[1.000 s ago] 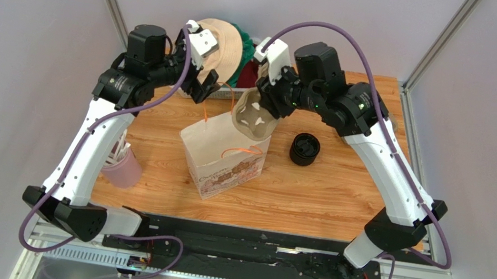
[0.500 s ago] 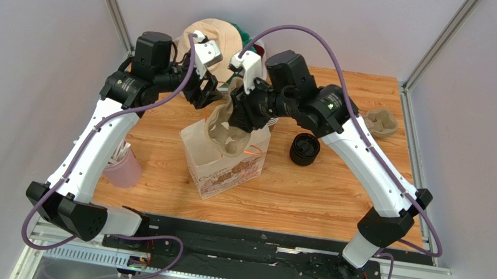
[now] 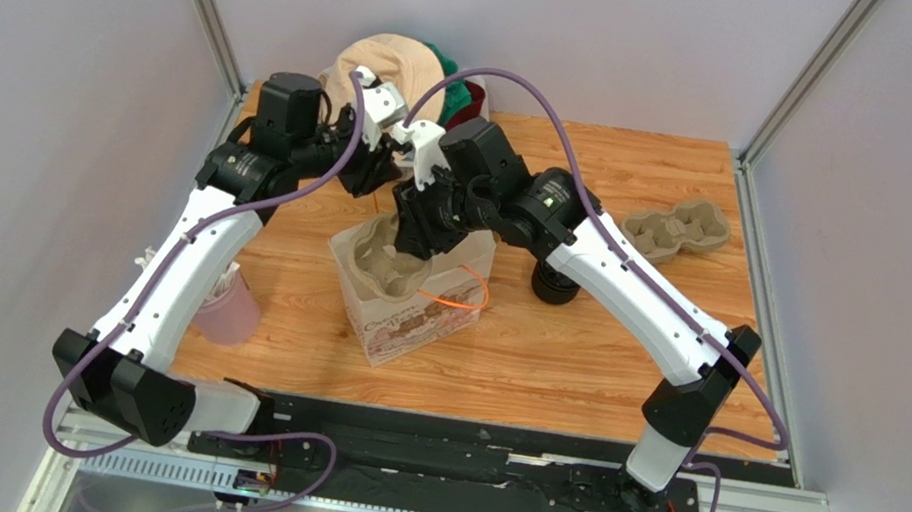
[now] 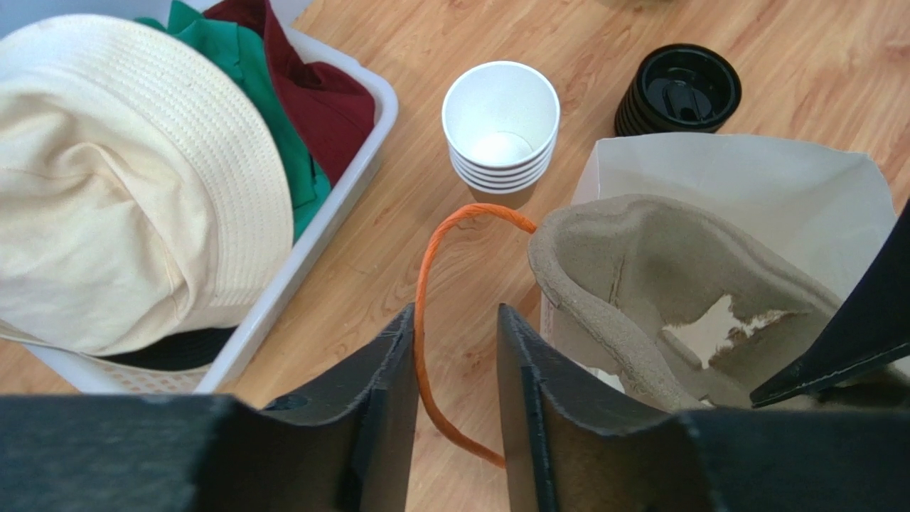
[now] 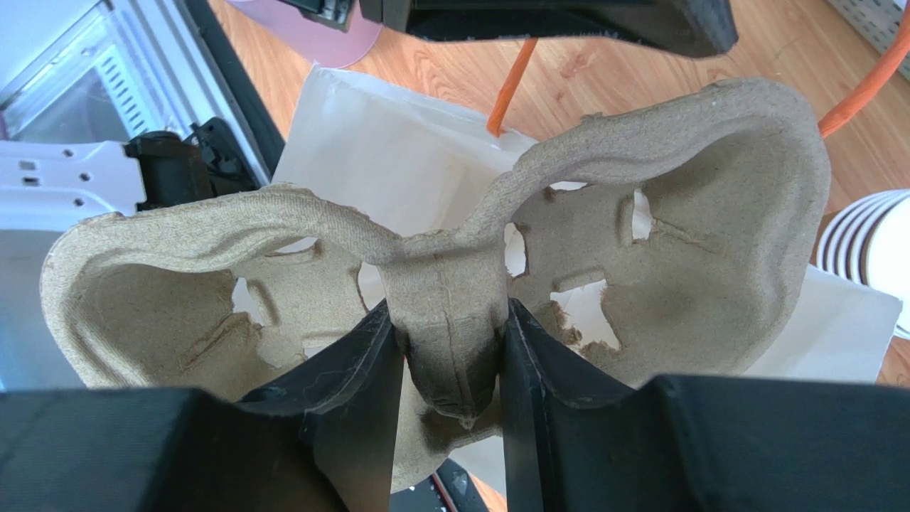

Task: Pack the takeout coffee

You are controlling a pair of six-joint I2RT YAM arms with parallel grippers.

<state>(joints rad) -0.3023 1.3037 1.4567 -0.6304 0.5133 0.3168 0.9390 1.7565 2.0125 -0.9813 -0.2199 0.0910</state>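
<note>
The takeout coffee is out of view. A white paper bag (image 3: pixel 413 319) (image 4: pixel 748 171) (image 5: pixel 385 139) stands open at mid table. My right gripper (image 3: pixel 420 218) (image 5: pixel 449 320) is shut on the middle ridge of a pulp cup carrier (image 3: pixel 384 263) (image 5: pixel 684 213) (image 4: pixel 641 256), which sits tilted in the bag's mouth. My left gripper (image 3: pixel 387 170) (image 4: pixel 454 320) is just behind the bag. Its jaws stand narrowly apart, with the bag's orange handle (image 4: pixel 422 267) running between them against the left finger.
A stack of white-rimmed paper cups (image 4: pixel 500 123) stands behind the bag and a stack of black lids (image 4: pixel 678 91) (image 3: pixel 555 282) to its right. A second carrier (image 3: pixel 670 228) lies at the right. A white bin (image 4: pixel 320 213) of hats is back left. A pink straw cup (image 3: pixel 227 308) stands front left.
The right arm swung left and down, bringing the carrier from above the bag into its mouth. The left gripper moved to the bag's handle and its jaws narrowed around it.
</note>
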